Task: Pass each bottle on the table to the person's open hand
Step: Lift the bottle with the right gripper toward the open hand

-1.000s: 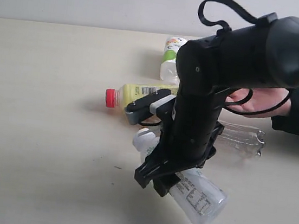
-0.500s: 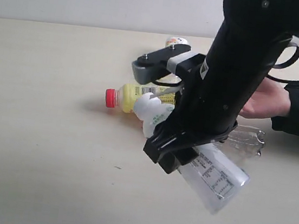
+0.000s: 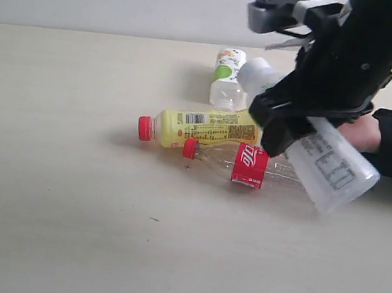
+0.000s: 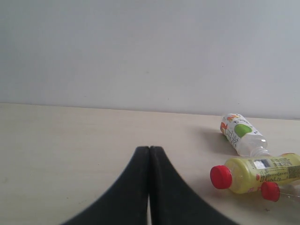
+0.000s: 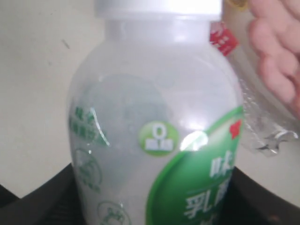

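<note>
My right pincer [image 3: 293, 126]: clamped across the middle of a translucent plastic bottle with a white cap and green-and-white label [image 3: 330, 169].
Held bottle: in the air, clear of the pale cream wood-grain table [image 3: 66, 209], tilted with its cap up and its base down.
Person's open hand [image 3: 361, 132]: bare, with a black sleeve, at the right side of the table. It is mostly hidden behind my arm and the bottle. My right wrist view shows its fingers [image 5: 276, 61] just beside the bottle's shoulder. I cannot tell whether they touch.
My left pincer [image 4: 149, 149]: jaws pressed together, holding nothing, high over the table, well apart from the bottles.
Lying on the table: a yellow plastic bottle with a red cap [image 3: 205, 128]; right beside it, a clear slim bottle with a red label and red cap [image 3: 251, 165]; behind them, a second white-capped bottle with a green-and-white label [image 3: 226, 75].
Step in hand: I judge this the hand-over of the bottle I hold; three more wait.
Next move: lay the bottle in the palm and release only once the hand bears it.
</note>
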Available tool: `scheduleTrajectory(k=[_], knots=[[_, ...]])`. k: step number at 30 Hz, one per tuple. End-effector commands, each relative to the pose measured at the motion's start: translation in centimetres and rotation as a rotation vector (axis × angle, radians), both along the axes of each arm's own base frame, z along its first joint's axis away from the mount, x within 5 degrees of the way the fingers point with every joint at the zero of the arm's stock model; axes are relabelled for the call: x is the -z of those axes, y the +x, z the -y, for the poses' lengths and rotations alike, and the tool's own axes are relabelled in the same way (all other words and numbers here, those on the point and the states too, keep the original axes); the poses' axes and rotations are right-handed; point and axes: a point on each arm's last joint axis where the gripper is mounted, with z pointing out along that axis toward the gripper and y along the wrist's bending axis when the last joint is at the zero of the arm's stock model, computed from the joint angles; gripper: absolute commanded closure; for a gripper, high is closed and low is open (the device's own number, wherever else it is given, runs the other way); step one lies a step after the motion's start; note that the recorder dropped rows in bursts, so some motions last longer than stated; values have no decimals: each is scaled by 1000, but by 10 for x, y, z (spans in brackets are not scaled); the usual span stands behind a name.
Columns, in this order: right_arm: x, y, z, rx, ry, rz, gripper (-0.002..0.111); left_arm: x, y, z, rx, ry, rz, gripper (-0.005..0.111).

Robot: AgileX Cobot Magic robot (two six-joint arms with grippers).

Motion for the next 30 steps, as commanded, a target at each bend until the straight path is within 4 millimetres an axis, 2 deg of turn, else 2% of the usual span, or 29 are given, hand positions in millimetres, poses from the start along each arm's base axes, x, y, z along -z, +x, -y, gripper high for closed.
scheduleTrajectory(k=[1,5,12,15,16,20,23,30], knots=[[-12,17,33,132,5,37,108,1,0,0,0,-7,3,107],[-21,31,52,252,27,59,108,1,0,0,0,-7,3,107],[-22,58,62,362,31,35,108,1,0,0,0,-7,3,107],[-7,79,59,376,14,2,108,1,0,0,0,-7,3,107],[4,89,56,376,3,-19,108,1,0,0,0,-7,3,107],[24,111,54,370,-52,-32,108,1,0,0,0,-7,3,107],[32,122,55,379,-92,-22,108,1,0,0,0,-7,3,107],[55,129,52,377,-107,-77,108,1,0,0,0,-7,3,107]])
